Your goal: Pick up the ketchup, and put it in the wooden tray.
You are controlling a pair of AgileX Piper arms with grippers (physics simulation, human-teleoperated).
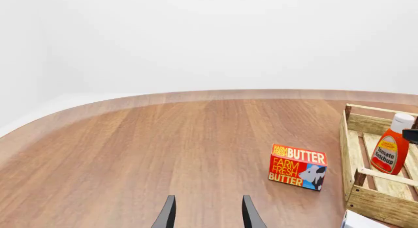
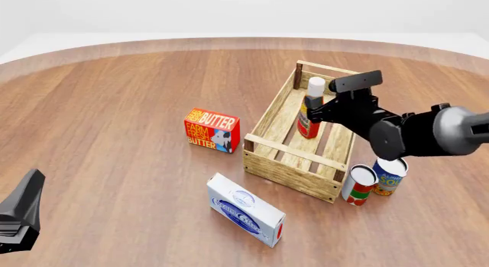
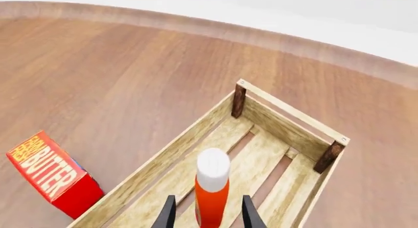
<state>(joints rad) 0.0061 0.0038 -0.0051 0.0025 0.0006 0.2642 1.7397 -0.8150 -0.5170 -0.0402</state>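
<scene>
The ketchup (image 2: 310,115), a red-orange bottle with a white cap, stands upright on the floor of the wooden tray (image 2: 294,164), near its middle. My right gripper (image 2: 321,109) is at the bottle. In the right wrist view its fingers (image 3: 168,213) flank the ketchup (image 3: 212,189) with a gap on each side, so it is open. My left gripper (image 1: 207,213) is open and empty, low at the near left of the table (image 2: 19,212), far from the tray. The left wrist view shows the ketchup (image 1: 390,149) inside the tray (image 1: 382,206).
A red butter box (image 2: 212,130) stands left of the tray. A white-and-blue box (image 2: 246,209) lies in front of the tray. A red-and-green can (image 2: 358,185) and a blue can (image 2: 390,175) stand at the tray's near right corner, under my right arm.
</scene>
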